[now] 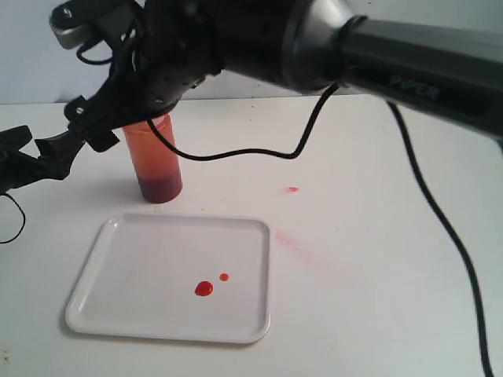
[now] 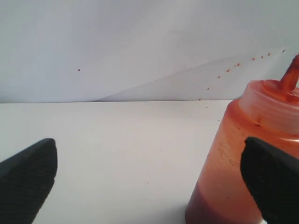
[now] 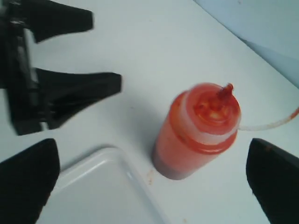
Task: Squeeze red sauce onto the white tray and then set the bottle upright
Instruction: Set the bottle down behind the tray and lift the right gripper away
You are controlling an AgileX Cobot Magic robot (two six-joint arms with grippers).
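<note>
Shows bottle [image 1: 157, 161] upright on table [image 1: 377, 236] just behind white tray [image 1: 94, 259], two red sauce [image 1: 203, 289] drops on tray. Holds right gripper [image 3: 152, 177] above bottle, fingers wide apart; left gripper [image 2: 149, 182] also spread, alongside. Retreat straight upward, avoiding nozzle [image 3: 227, 91] and cap tether [image 3: 271, 123].

Light is bright, soft and even, with a cool bluish cast; the white table [image 1: 377, 275] is close to washed out. In the exterior view the bottle [image 1: 159, 161] throws only a faint, blurred shadow beside its base, on the side away from the right arm [image 1: 409, 67]. That arm, far nearer the camera than the bottle, looks dark and out of focus. The white tray [image 1: 169, 336] barely stands out from the table, marked by a thin shadow under the rim farthest from the bottle. In the left wrist view the left gripper's fingers [image 2: 28, 172] are black, soft-edged shapes, but the bottle beside one is sharp. In the right wrist view the bottle is fairly sharp, with a grey shadow at its base; the right gripper's fingertips [image 3: 25, 182] are blurred.
</note>
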